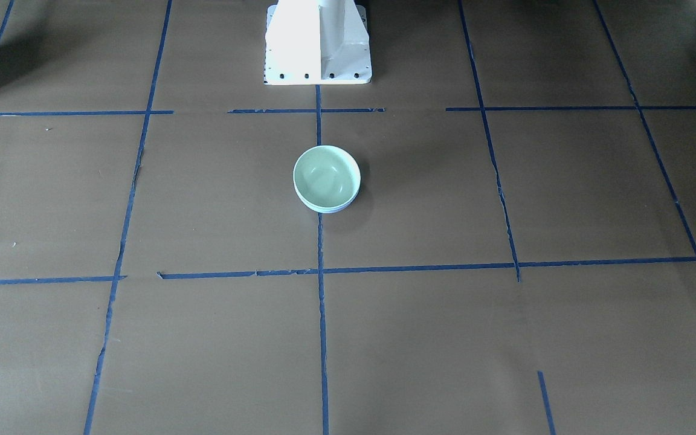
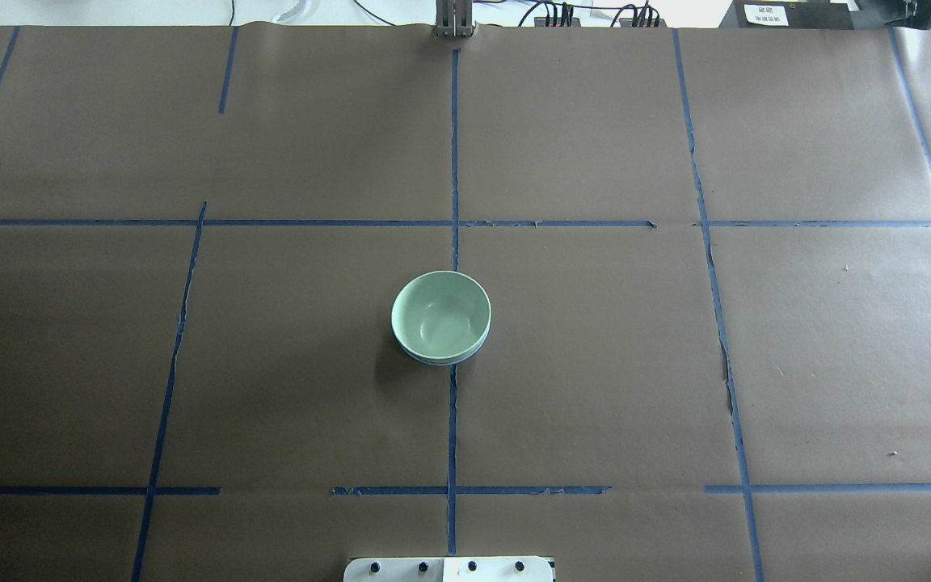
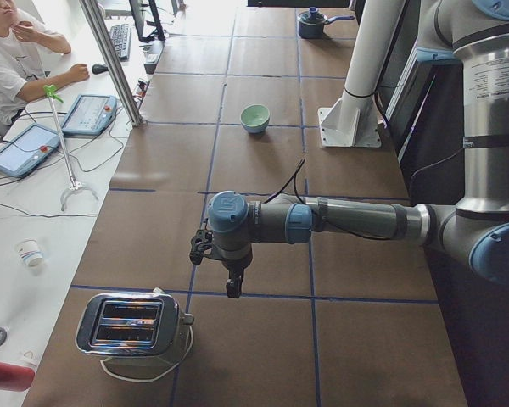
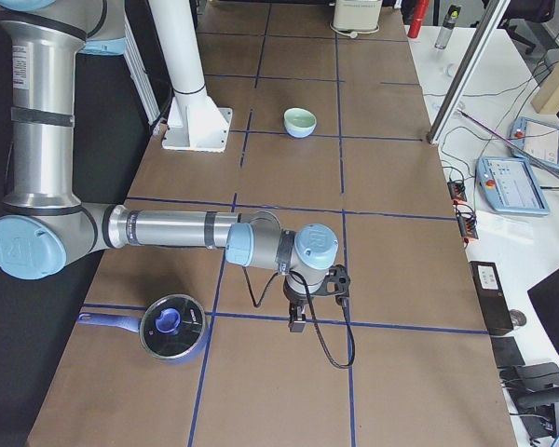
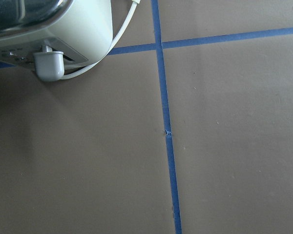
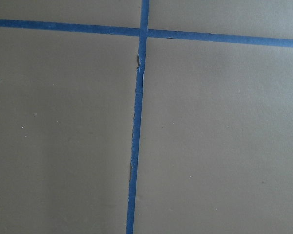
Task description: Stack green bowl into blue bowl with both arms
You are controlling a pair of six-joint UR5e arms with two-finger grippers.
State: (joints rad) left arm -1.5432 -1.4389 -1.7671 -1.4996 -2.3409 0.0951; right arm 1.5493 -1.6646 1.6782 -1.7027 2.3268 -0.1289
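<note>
The green bowl (image 1: 326, 175) (image 2: 441, 314) sits nested inside the blue bowl (image 1: 327, 209) (image 2: 442, 361), of which only a thin rim shows beneath it, at the middle of the table. It also shows small and far off as the green bowl (image 3: 254, 117) (image 4: 299, 121) in both side views. Neither arm is near it. The left gripper (image 3: 233, 285) hangs over the table's left end beside the toaster. The right gripper (image 4: 298, 322) hangs over the right end next to the pot. I cannot tell whether either is open or shut. No fingers show in the wrist views.
A silver toaster (image 3: 131, 326) (image 5: 49, 29) with its plug and cable stands at the left end. A lidded blue pot (image 4: 171, 328) stands at the right end. The white robot pedestal (image 1: 318, 45) rises behind the bowls. A person (image 3: 8, 51) sits at the side bench.
</note>
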